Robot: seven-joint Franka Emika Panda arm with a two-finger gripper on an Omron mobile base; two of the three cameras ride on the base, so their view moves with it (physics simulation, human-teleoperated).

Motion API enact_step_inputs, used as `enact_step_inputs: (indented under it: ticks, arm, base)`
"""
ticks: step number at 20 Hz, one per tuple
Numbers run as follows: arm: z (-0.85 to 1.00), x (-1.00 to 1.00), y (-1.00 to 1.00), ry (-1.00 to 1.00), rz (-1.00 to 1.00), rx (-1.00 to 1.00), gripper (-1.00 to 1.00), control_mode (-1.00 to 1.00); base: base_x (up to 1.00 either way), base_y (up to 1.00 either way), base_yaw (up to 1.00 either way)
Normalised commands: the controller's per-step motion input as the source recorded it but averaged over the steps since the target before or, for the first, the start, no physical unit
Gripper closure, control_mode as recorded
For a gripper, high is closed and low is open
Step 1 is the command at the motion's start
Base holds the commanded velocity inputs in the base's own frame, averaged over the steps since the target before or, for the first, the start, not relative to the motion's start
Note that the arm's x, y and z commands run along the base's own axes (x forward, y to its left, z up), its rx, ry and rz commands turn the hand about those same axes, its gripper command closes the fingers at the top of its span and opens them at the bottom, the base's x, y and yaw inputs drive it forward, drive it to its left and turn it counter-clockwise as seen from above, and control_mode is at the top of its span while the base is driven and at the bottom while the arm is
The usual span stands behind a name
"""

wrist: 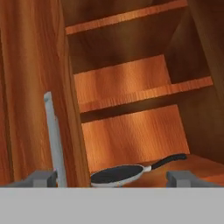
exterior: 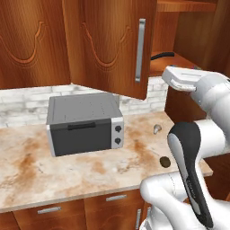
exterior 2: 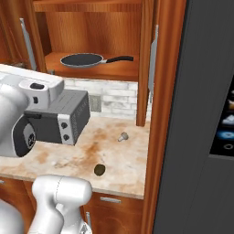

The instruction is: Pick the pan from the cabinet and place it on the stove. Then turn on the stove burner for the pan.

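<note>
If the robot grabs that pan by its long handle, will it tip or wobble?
Probably a bit: the pan has a wide round bowl at one end of a thin curved handle, so the bowl side would likely sag. It looks stiff, not floppy. Sitting flat on the cabinet shelf, it should slide rather than roll.

One round dark frying pan with a black stick handle (exterior 2: 84, 60) lay in the reddish-brown wooden cabinet (exterior 2: 98, 27), which showed three wooden shelves. One grey boxy toaster oven (exterior: 83, 123) with two knobs stood on the mottled stone counter (exterior: 67, 168). One small silvery object (exterior: 157, 129) and one small dark round object (exterior: 165, 161) also lay there.
</note>
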Motion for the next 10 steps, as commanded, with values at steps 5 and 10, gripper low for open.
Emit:
enact_step_inputs:
  ticks: [5,10]
  arm:
    - [-0.32,0.04,-0.47,0.24,0.03,0.2,-1.0,-1.0]
    - [-0.03,0.27,-0.19,0.28,0.08,0.18,-1.0,-1.0]
  base:
    - [0.0,0.0,0.0]
    - [0.0,0.0,0.0]
